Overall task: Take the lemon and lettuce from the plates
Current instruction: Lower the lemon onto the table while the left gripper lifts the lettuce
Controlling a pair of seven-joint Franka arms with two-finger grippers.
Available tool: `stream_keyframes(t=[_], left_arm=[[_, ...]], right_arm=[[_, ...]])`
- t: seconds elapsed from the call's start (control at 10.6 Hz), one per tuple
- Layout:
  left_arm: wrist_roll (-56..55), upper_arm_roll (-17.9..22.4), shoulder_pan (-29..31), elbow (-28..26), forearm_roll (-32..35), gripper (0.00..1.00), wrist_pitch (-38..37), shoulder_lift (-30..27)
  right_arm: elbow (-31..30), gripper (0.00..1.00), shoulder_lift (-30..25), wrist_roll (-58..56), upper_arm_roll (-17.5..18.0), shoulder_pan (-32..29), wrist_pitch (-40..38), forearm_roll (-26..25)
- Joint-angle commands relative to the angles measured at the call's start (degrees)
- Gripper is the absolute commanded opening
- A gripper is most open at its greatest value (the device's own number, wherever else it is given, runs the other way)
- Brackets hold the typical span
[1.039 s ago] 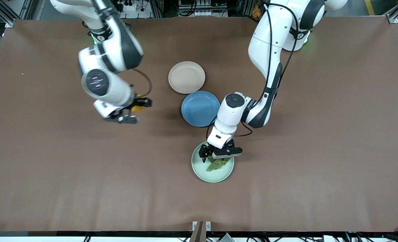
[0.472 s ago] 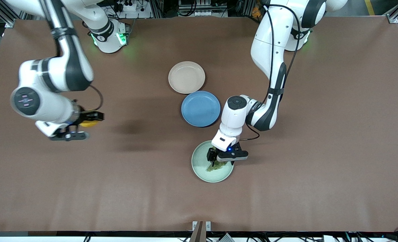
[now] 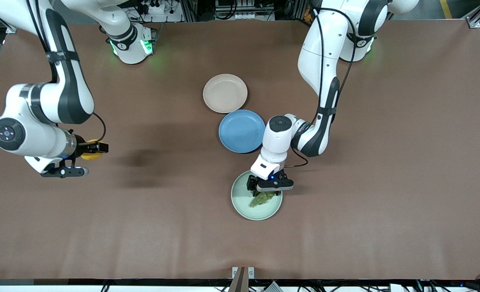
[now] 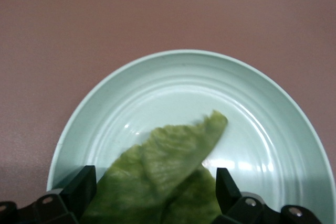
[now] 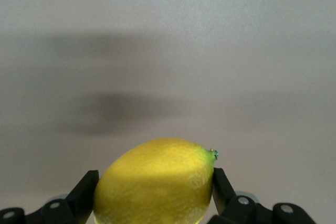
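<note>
Lemon (image 5: 157,182) sits clamped between the fingers of the right gripper (image 3: 89,151), held up in the air over bare brown table (image 3: 386,182) toward the right arm's end, well apart from all plates. Its shadow falls on the tabletop below. Lettuce (image 3: 263,198) lies on the mint green plate (image 3: 240,200), the plate nearest the front camera. Left gripper (image 3: 269,185) is down on it; in the left wrist view the two fingers (image 4: 79,190) stand either side of the leaf (image 4: 168,177), w/ the leaf filling the gap, not closed on it. Beige plate (image 3: 225,93) sits farthest from the camera, bare inside. Blue plate (image 3: 242,131) lies btw. the other two, rim touching the beige one. Table covering is plain matte brown. Along the top edge: aluminium framing, cables, and the arm bases w/ green lights.
</note>
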Motion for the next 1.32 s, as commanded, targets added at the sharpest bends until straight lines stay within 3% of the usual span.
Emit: stream_keyframes(t=[0.0, 0.09, 0.38, 0.47, 0.85, 0.94, 1.04, 1.23], left_arm=[[0.0, 1.0, -0.9, 0.4, 1.8, 1.0, -0.4, 1.0], [0.0, 1.0, -1.1, 0.5, 2.3, 1.0, -0.4, 1.7], [0.1, 1.1, -1.2, 0.5, 2.7, 0.09, -0.4, 2.2], [0.1, 1.1, -1.2, 0.5, 2.9, 0.0, -0.4, 2.2], [-0.1, 1.1, -0.5, 0.5, 2.6, 0.0, -2.6, -0.8], [0.5, 1.1, 0.0, 0.5, 2.7, 0.0, -5.9, -2.8], [1.1, 1.1, 1.1, 0.6, 3.0, 0.0, -9.5, -5.2], [2.3, 0.9, 2.0, 0.8, 3.0, 0.0, -16.1, -9.1]], right_arm=[[1.1, 0.2, 3.8, -1.2, 1.0, -1.7, 3.3, -0.1], [1.1, 0.2, 5.1, -2.7, 1.0, -2.3, 4.6, -0.1], [0.9, 0.22, 9.0, -4.3, 1.2, -5.5, 8.6, 0.2], [0.9, 0.23, 10.1, -4.5, 1.2, -5.8, 9.6, 0.2], [0.9, 0.3, 13.1, -4.4, 1.5, -5.9, 12.0, 0.3], [1.1, 0.91, 13.2, -4.1, 1.5, -5.9, 12.0, 0.4], [1.3, 1.0, 13.1, -4.2, 1.4, -6.0, 11.8, 1.1], [3.9, 1.0, 12.8, -4.4, 1.4, -5.9, 9.8, 2.0]])
